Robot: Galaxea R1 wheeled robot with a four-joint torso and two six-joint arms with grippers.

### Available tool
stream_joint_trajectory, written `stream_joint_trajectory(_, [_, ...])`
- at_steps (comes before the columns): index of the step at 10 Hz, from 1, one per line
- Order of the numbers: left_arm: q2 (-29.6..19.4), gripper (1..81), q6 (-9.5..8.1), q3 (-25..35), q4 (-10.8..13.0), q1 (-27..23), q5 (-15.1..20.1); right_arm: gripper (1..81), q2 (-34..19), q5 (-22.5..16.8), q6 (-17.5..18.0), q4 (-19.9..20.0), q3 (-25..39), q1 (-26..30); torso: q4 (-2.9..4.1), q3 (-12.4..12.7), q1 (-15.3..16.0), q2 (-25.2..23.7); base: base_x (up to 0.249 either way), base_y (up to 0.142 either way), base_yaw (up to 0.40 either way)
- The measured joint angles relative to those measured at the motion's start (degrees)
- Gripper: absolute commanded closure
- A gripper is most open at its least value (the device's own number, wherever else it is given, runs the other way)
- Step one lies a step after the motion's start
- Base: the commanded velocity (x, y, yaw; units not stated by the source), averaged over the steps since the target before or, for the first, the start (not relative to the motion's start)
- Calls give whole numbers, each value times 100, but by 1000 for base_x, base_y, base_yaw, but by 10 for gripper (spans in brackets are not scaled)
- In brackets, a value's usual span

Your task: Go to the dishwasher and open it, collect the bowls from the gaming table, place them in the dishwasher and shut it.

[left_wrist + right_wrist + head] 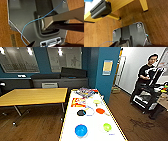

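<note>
The gaming table (72, 122) stretches away right in front of me in the head view, with a white top and a yellow rim. On it sit a blue bowl (81, 130) nearest, a green bowl (107, 127), a black bowl (81, 112), a red-orange bowl (100, 111) and a yellow bowl (96, 101). Its yellow side (121, 3) and two legs (144, 5) appear in the right wrist view. Dark parts of my left gripper (32, 44) hang over my own grey base. My right gripper (124, 43) hangs low over the wooden floor beside the table. The dishwasher is out of view.
A wooden-topped table (32, 95) stands to the left of the gaming table. A colourful stack (86, 92) lies at its far end, near a blue pillar (107, 69). At the right a person (147, 72) stands behind a black cart (147, 98). A black box (100, 8) hangs under the rim.
</note>
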Motion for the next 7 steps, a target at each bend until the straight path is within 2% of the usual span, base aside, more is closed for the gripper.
stream_joint_trajectory(2, [-2,10,0,0,0,-41,-6,10,-378,-187,39,194,368,664,0,-332,5,4,0,0,0])
stream_joint_trajectory(5, [-2,10,0,0,-2,-100,-33,10,-645,-720,107,469,645,1696,0,-743,6,9,0,0,0])
stream_joint_trajectory(7, [-9,10,0,0,-2,-122,-41,10,-800,-1118,240,562,700,2338,0,-872,11,13,0,0,0])
